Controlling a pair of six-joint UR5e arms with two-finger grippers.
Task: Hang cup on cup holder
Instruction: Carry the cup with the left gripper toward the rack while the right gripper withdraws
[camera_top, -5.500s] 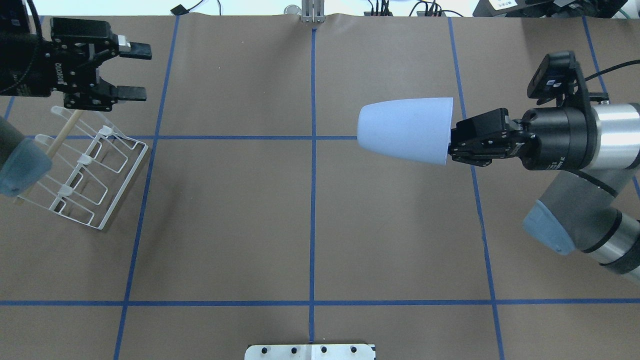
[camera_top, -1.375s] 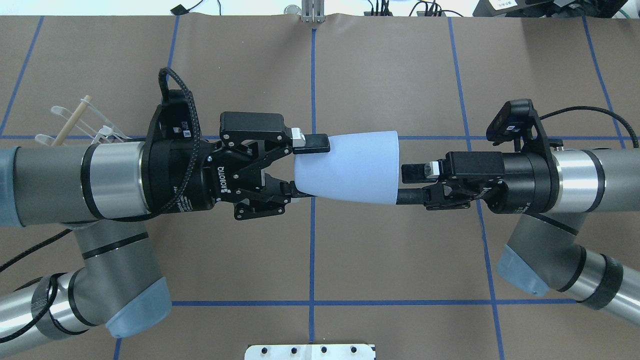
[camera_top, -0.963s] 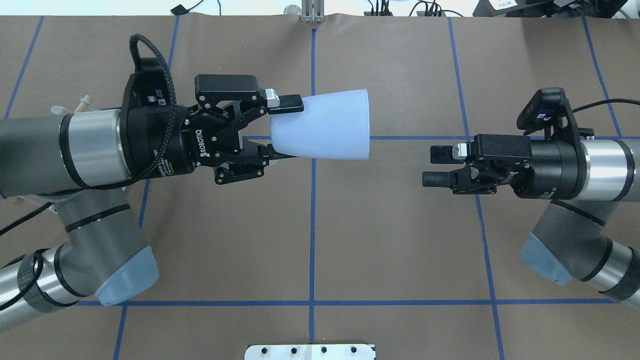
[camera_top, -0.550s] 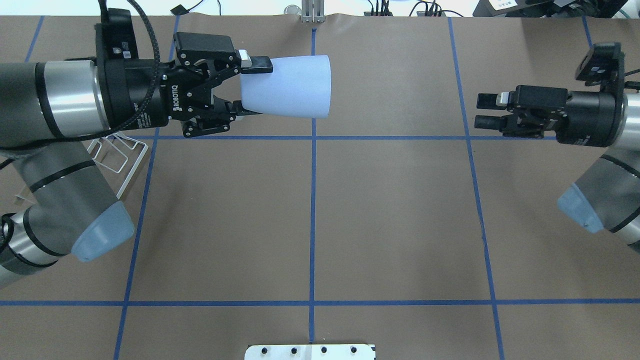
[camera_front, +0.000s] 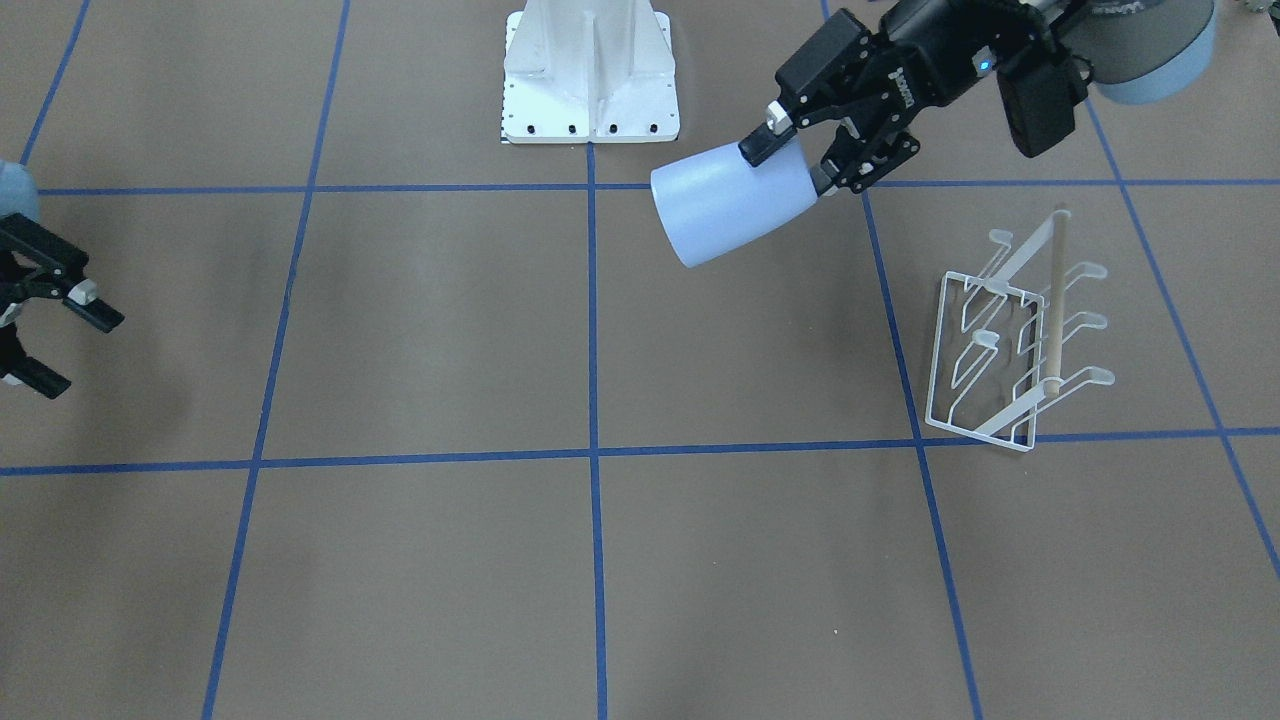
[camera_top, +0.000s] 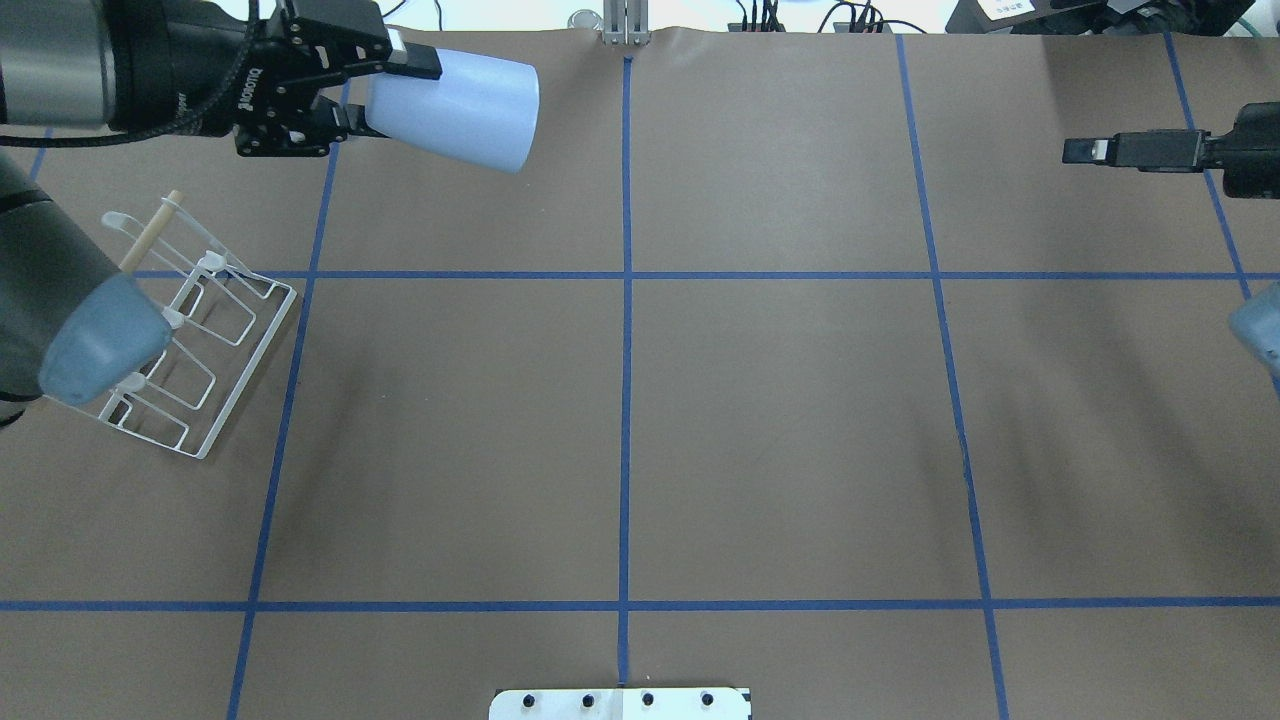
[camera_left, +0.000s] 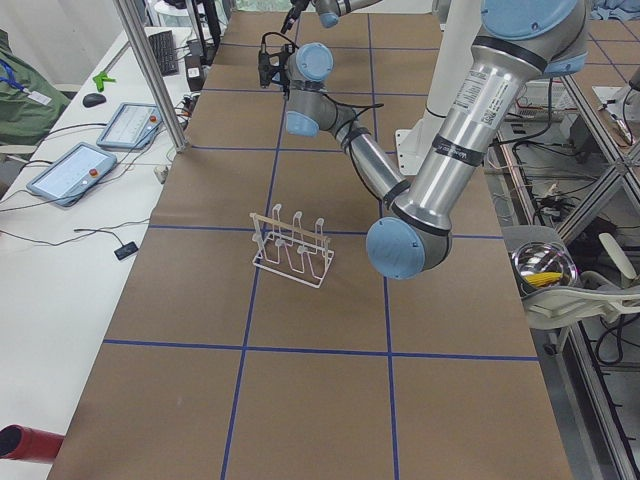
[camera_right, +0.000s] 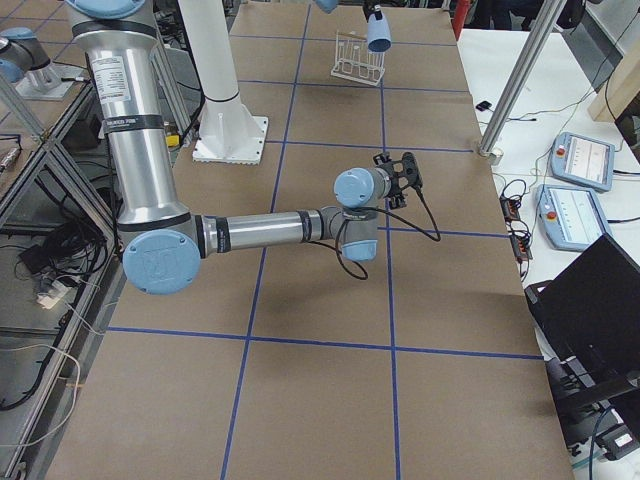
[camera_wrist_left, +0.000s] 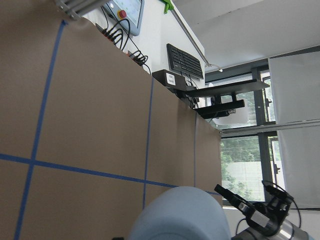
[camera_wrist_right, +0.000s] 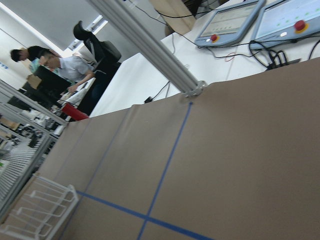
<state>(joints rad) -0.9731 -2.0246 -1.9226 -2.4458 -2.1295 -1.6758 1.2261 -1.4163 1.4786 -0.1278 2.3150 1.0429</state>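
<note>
While the left gripper (camera_top: 385, 95) is clamped on the narrow closed end of the cup (camera_top: 455, 100), the cup hangs high over the left half of the worktop (camera_top: 780, 420); how close it is to the far edge I cannot tell, since the views disagree. It slants clearly, its mouth turned toward the right edge and tipped well downward; the rack (camera_front: 1010, 340) stands on the worktop near the left edge, lower than the cup and off toward the gripper's wrist side, so the mouth faces away from it. The next move turns on that relation; as I judge it, the cup must be swung round mouth-down before it can drop over one of the upturned prongs (camera_front: 1092, 270). The rack's long axis, marked by its dowel (camera_front: 1052, 300), runs roughly from near edge to far edge, slightly slanted, with the prongs ranged along it. The left arm is plainly the nearer; the right gripper (camera_front: 70, 350) is moving away at the right edge, fingers spread, holding nothing. ROBOTIQ shows in white on the left gripper's body in the overhead view; cup and rack carry no label that I can see; a small sign in the left wrist view is too small to read.
</note>
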